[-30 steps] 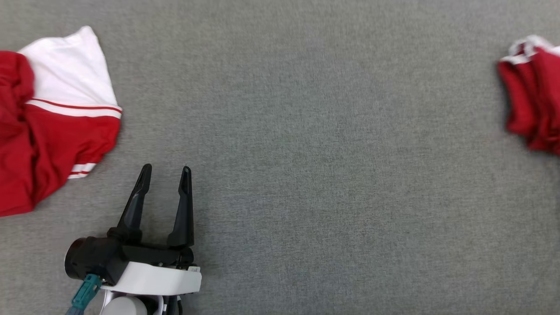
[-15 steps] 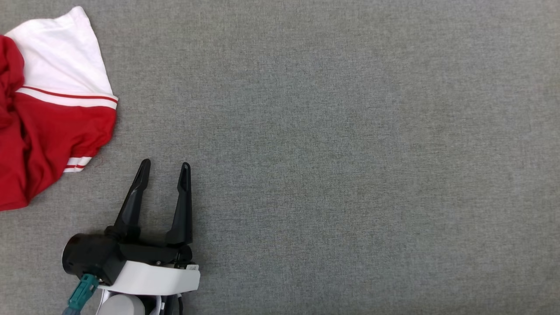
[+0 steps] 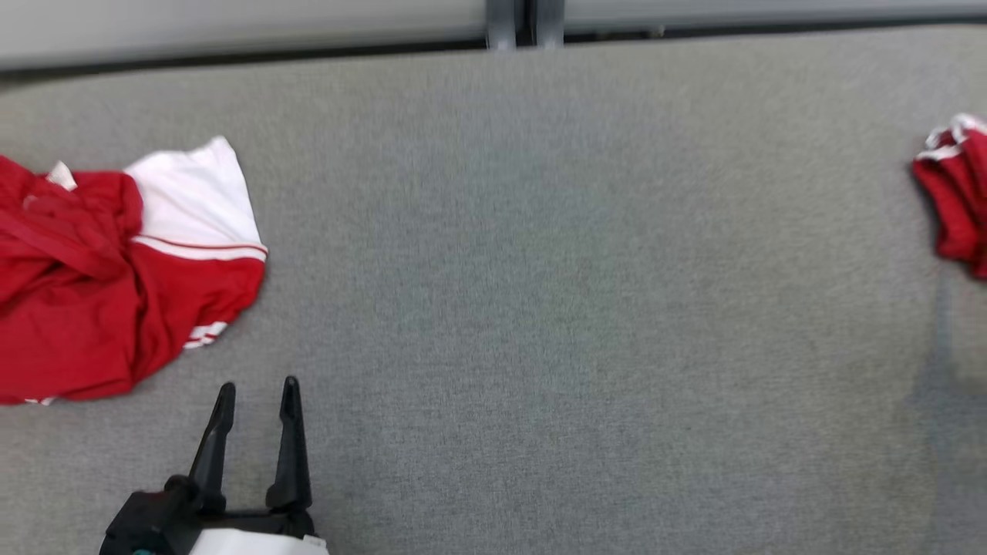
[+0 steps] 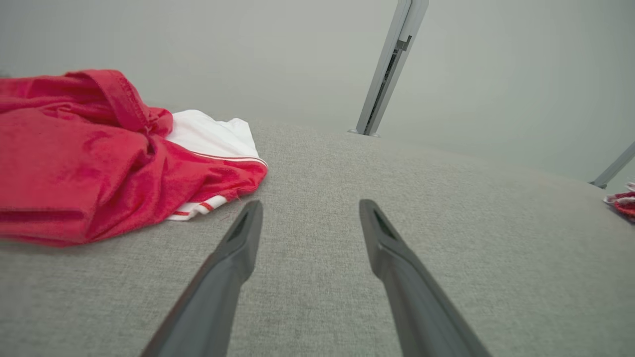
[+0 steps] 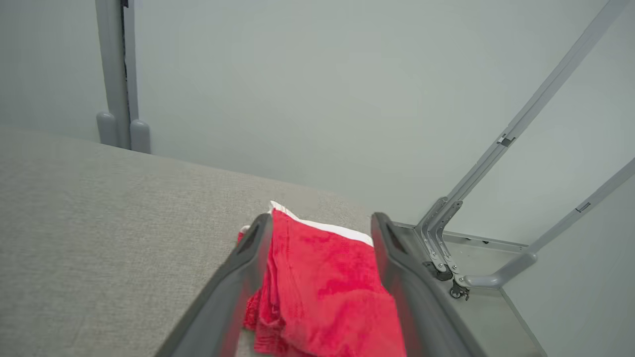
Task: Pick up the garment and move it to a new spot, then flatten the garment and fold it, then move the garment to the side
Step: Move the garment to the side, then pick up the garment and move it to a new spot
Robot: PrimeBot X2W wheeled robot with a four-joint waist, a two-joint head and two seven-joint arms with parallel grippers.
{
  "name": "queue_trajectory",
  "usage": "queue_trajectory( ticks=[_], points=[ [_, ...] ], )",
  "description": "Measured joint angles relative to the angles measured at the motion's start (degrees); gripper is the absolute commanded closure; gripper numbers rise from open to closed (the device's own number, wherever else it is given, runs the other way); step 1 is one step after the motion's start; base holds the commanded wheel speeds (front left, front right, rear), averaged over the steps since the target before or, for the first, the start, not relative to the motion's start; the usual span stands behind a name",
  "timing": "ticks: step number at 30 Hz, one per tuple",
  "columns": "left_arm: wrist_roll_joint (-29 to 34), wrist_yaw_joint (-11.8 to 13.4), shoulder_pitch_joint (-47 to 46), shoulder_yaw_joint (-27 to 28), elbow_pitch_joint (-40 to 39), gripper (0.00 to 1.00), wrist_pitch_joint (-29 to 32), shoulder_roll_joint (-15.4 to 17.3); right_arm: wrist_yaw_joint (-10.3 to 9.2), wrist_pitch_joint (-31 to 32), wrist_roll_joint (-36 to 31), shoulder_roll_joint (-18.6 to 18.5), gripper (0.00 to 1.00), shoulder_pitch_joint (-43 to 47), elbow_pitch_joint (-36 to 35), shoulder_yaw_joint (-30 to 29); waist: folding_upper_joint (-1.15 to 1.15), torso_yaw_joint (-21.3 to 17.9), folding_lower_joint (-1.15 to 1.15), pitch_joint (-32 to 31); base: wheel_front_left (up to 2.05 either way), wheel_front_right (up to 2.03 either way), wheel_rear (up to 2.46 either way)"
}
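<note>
Table (image 3: 540,308): my head has tipped up, so its far edge now shows.
Garment (image 3: 116,293): crumpled at the table's left, as before; white corner points to the far edge, long axis unclear.
Red cloth (image 3: 956,200): at the far right edge.
Left gripper (image 3: 258,389): my fingers apart, empty, near the garment.
Right gripper (image 5: 321,218): my fingers apart, red cloth seen between them.

No words, numbers or signs can be read in any of the pictures. The garment (image 3: 116,293) at the left of the head view is red and white with plain stripes. A small white tag (image 3: 60,176) near its upper edge is too small to read.
</note>
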Motion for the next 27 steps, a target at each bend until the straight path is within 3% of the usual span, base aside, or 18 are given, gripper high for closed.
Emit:
queue_trajectory(
  ticks=[6, 12, 17, 27],
  points=[
    [-0.15, 0.81, 4.17, 2.33, 0.21, 0.00, 0.00, 0.03, -0.01, -6.53, -1.52, 12.00, 0.00, 16.67, -9.32, 1.57, 0.00, -0.19, 0.00, -8.32, 0.00, 0.00, 0.00],
    [0.54, 0.12, 7.68, 3.18, 2.70, 0.00, 0.01, 0.00, -0.01, -8.04, -3.09, 21.80, 0.00, 29.21, -14.90, 1.99, 0.00, 0.19, 0.00, -15.09, 0.00, 0.00, 0.00],
    [0.94, -0.64, 9.25, 3.83, 4.28, 0.00, 0.01, 0.03, -0.01, -8.27, -2.93, 24.36, 0.00, 35.79, -20.38, 3.49, 0.00, 0.89, 0.00, -18.79, 0.00, 0.00, 0.00],
    [0.97, -0.82, 9.46, 3.69, 4.81, 0.00, 0.01, 0.01, -0.01, -8.27, -0.15, 24.71, 0.00, 38.54, -20.81, 6.10, 0.00, 1.19, 0.00, -20.22, 0.00, 0.00, 0.00]
  ],
)
